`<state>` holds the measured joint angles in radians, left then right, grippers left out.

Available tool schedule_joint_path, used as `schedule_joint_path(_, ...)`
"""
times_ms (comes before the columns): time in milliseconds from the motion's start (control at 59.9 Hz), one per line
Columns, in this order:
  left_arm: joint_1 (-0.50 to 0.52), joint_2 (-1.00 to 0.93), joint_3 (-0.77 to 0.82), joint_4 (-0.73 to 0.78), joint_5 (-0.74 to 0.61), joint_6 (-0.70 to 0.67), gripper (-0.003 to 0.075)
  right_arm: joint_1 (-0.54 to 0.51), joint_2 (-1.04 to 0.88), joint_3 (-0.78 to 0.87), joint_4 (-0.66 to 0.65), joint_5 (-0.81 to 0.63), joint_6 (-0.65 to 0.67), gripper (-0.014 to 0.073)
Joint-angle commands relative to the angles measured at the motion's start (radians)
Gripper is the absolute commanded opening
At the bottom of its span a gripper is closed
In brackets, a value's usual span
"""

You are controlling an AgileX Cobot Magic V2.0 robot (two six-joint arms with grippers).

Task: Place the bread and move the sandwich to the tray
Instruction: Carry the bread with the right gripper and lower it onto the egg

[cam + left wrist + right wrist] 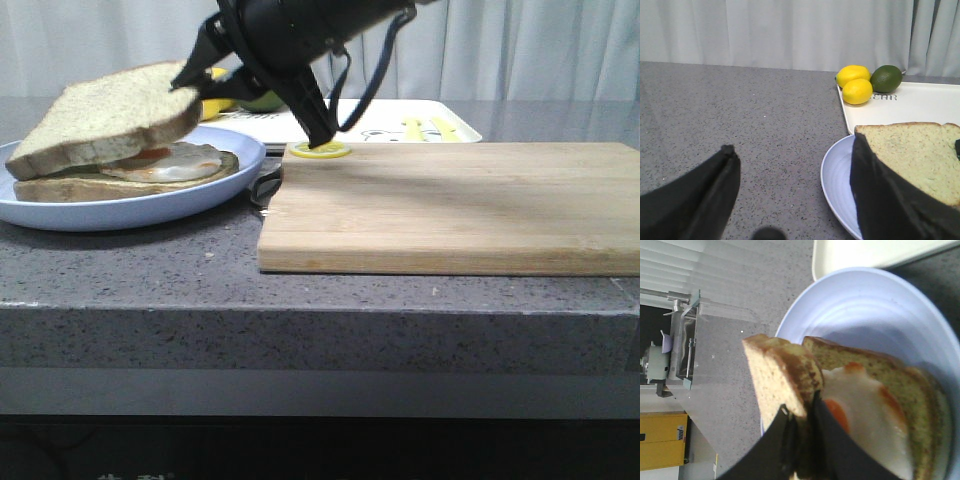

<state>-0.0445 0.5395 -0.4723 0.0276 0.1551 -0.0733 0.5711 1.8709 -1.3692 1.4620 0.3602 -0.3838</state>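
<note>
Clearly soft and light, the plain thick slice of brown-crusted bread point(105, 112) would crush or tear under pressure, so its crust edge is the best hold; the right gripper point(802, 427) fingers pinch that edge narrowly, holding it tilted above the egg-topped sandwich point(165, 165) on the round pale-blue plate point(120, 215), while the left fingers point(710, 195) gape wide, empty

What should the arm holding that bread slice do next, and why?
Probably lower it a little and let go. The right end effector pinches the bread at its crust, tilted just above the egg-topped slice on the blue plate, so it seems nearly lined up to cap it.
</note>
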Motion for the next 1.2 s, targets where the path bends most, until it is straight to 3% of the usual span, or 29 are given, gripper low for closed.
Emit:
schedule_joint_path(0, -0.007, 0.007, -0.038, 0.0, -0.08, -0.005, 0.0458, -0.001, -0.056, -0.007, 0.033, -0.007, -0.009, -0.0069)
schedule_joint_path(784, -0.007, 0.007, -0.038, 0.0, -0.08, -0.005, 0.0458, -0.004, -0.056, 0.008, 0.03, 0.024, -0.009, -0.0063)
schedule_joint_path(901, -0.007, 0.007, -0.038, 0.0, -0.08, -0.005, 0.0458, -0.004, -0.056, 0.008, 0.03, 0.024, -0.009, 0.0019)
schedule_joint_path(1118, -0.007, 0.007, -0.038, 0.0, -0.08, -0.005, 0.0458, -0.004, -0.056, 0.008, 0.03, 0.042, -0.009, 0.0307)
schedule_joint_path(1185, -0.007, 0.007, -0.038, 0.0, -0.08, -0.005, 0.0458, -0.004, -0.056, 0.008, 0.03, 0.05, -0.009, 0.0353)
